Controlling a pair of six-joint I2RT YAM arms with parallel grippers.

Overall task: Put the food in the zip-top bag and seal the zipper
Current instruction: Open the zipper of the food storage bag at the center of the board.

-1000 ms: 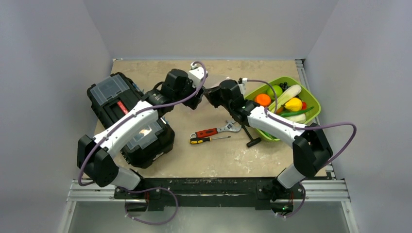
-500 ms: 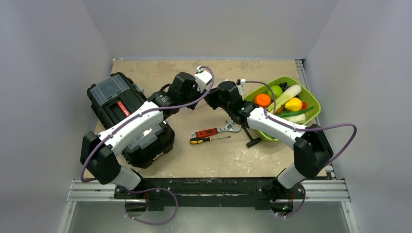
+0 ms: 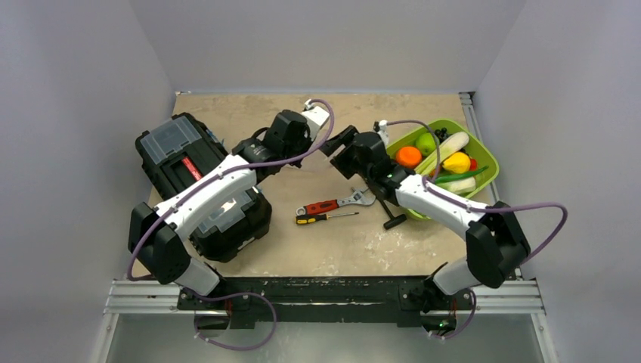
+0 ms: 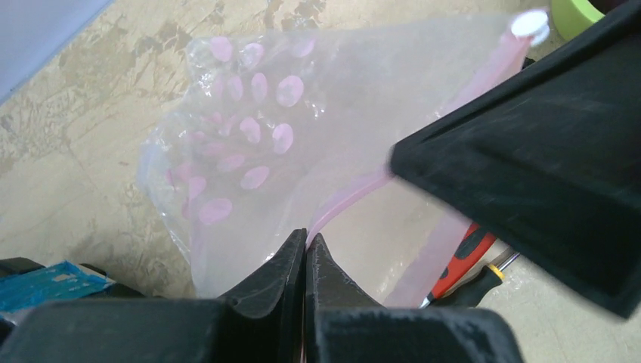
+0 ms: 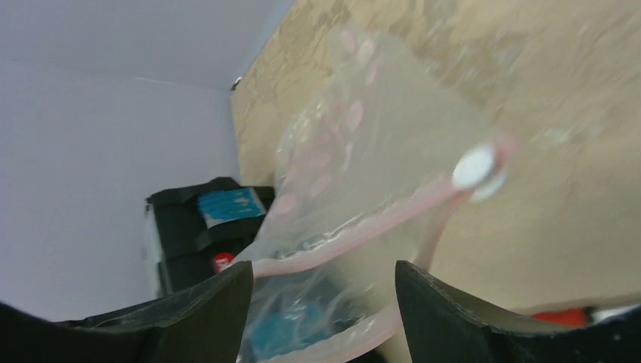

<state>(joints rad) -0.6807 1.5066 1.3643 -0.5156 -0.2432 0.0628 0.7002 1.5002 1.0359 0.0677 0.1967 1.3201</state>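
— Scuffed beige table (image 3: 227, 113) boxed in by grey walls. Black toolbox (image 3: 189, 170) to the left, lime-green tray (image 3: 490, 160) to the right. And the zip-top bag (image 4: 249, 136)?

— Up off the table, strung between the two arms near the middle. Looks empty.

— Held how?

— Left gripper (image 4: 305, 240) pressed together, pinching the zipper (image 4: 348, 198) partway along. Right gripper (image 5: 323, 268) spread wide, bag mouth between its fingers. Clamps nothing, as far as shows.

— Food?

— All in the tray, well apart from the bag: orange ball (image 3: 409, 156), green apple (image 3: 428, 141), the rest heaped beside. Wrench (image 3: 336, 203) and screwdriver (image 3: 325, 218) on the table nearer the arms; not wanted.

— Handling?

— Probably thin, floppy, slick; weighs next to nothing, sags shut once let go. Best taken by the zipper, the one stiffer edge, one lip per gripper to keep the mouth open. Avoid the bare film: slips and crumples. Toy food likely light and hard; round pieces apt to roll out of a pinch.
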